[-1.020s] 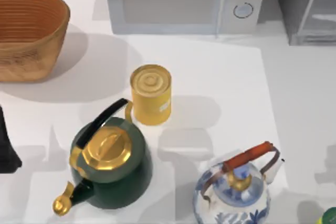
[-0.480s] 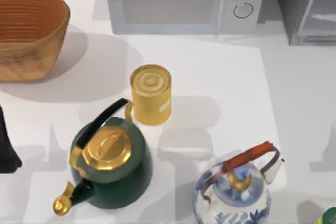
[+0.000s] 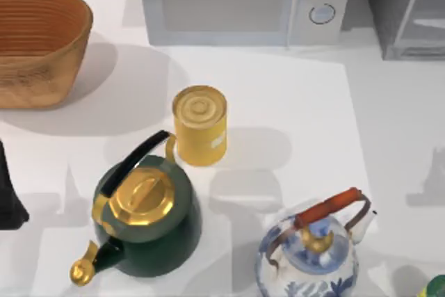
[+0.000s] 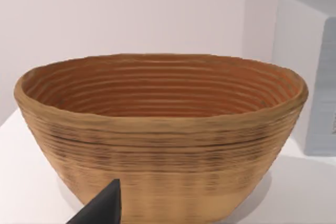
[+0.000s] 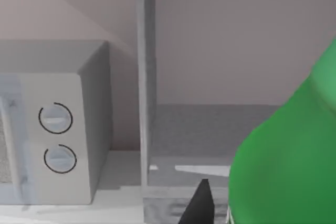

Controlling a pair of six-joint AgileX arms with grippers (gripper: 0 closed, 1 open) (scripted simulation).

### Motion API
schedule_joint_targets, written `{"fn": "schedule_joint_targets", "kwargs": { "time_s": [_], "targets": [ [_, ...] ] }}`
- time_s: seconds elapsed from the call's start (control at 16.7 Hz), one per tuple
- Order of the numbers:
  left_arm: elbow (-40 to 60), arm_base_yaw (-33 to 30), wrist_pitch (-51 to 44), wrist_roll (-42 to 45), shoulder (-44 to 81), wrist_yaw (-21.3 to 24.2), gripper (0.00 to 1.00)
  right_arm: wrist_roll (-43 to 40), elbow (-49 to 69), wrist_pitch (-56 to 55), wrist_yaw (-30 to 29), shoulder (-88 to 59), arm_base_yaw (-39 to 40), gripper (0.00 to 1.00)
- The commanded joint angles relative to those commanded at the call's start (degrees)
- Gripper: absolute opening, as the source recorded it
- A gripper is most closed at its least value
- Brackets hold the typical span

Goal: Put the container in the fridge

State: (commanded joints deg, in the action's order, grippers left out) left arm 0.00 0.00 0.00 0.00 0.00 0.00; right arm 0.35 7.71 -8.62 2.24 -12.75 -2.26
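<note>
The desk [image 3: 389, 144] carries two kettles, a green one [image 3: 142, 224] and a blue-white one [image 3: 309, 255], one yellow can [image 3: 200, 124], one microwave [image 3: 236, 1] and one empty wicker basket [image 3: 38, 43]. The fridge [image 3: 407, 5] stands at the far right. The green container [image 3: 437, 287] sits at the near right corner. The right wrist view shows it close beside the right end effector [image 5: 197, 203], facing the fridge. The left end effector [image 4: 102, 205] faces the basket. I cannot tell whether either end effector is open or closed.
</note>
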Motion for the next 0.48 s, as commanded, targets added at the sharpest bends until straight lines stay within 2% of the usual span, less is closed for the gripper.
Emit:
{"fn": "schedule_joint_targets", "kwargs": {
  "time_s": [0.24,0.48],
  "targets": [
    [0.00,0.00,0.00,0.00,0.00,0.00,1.00,0.18,9.92,-11.40,2.89,-20.10,-2.55,0.01],
    [0.00,0.00,0.00,0.00,0.00,0.00,1.00,0.26,21.30,-24.47,6.09,-47.95,-5.50,0.01]
  ]
}}
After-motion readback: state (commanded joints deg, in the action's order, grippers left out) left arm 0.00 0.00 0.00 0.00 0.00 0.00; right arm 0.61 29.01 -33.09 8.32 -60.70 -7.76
